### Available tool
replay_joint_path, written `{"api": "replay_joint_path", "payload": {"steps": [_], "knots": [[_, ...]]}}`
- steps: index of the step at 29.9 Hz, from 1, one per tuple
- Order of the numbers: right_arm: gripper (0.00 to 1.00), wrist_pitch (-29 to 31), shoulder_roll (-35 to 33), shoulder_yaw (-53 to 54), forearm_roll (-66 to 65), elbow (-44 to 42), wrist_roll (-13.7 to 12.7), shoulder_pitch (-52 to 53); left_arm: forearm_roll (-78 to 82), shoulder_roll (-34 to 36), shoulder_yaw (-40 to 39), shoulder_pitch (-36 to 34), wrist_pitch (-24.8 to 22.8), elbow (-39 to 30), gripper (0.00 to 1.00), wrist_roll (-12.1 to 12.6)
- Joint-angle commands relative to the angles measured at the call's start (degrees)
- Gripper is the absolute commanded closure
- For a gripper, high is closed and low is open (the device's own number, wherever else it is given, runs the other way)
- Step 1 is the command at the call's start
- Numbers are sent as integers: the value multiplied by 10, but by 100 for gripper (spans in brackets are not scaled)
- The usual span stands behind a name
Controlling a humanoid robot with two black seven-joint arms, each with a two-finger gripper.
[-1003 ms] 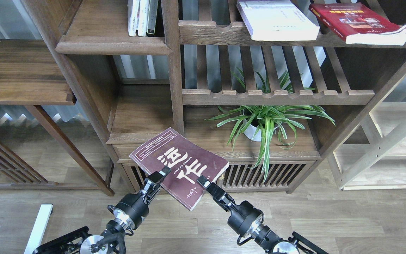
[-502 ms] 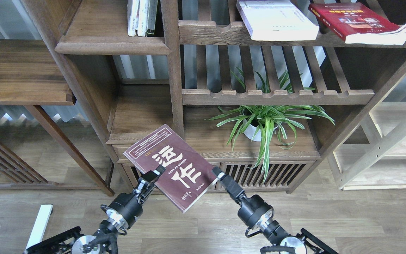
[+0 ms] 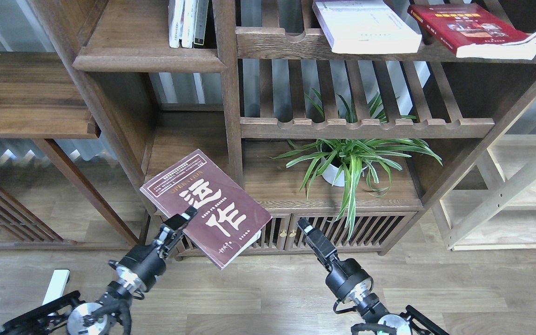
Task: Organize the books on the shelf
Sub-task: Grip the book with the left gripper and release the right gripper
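The left gripper (image 3: 185, 217) pinches the maroon book (image 3: 205, 207) by its left edge, tilted before the low walnut shelf (image 3: 189, 153). The right gripper (image 3: 304, 226) hangs free to the right, its finger spread unreadable.

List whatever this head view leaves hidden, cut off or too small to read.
- Left gripper: its fingers' hold on the maroon book is covered by the book; head view.
- Right gripper: seen side-on and dark, open or shut unclear.
- Upright books: tops cut by the upper edge.
- White paperback and red book: the paperback's far end cut by the upper edge, print too small.
- Plant pot: mostly behind leaves.
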Motion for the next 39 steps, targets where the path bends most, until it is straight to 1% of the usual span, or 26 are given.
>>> {"api": "replay_joint_path", "payload": {"steps": [1, 4, 13, 17, 19, 22, 26, 31, 34, 39], "knots": [[1, 0, 0, 19, 17, -2, 0, 1, 0, 47, 0, 10, 0, -35, 96, -3], [1, 0, 0, 47, 17, -16, -4, 6, 4, 83, 1, 12, 0, -51, 96, -3], [1, 0, 0, 45, 21, -21, -5, 7, 95, 108, -12, 9, 0, -79, 97, 2], [1, 0, 0, 46, 21, -20, -6, 6, 125, 139, -37, 13, 0, -134, 97, 4], [1, 0, 0, 47, 21, -20, -5, 6, 141, 149, -50, 13, 0, -150, 97, 4], [1, 0, 0, 47, 22, -20, -5, 5, 195, 171, -87, 23, 0, -165, 97, 4], [1, 0, 0, 48, 23, -20, -5, 6, 267, 181, -151, 71, 0, -198, 97, 4], [1, 0, 0, 48, 23, -20, -6, 5, 367, 174, -235, 158, 0, -257, 97, 4], [1, 0, 0, 48, 23, -19, -6, 4, 395, 167, -287, 194, 0, -274, 97, 14], [1, 0, 0, 46, 23, -20, -6, 5, 417, 155, -357, 217, 0, -283, 97, 22]]}}
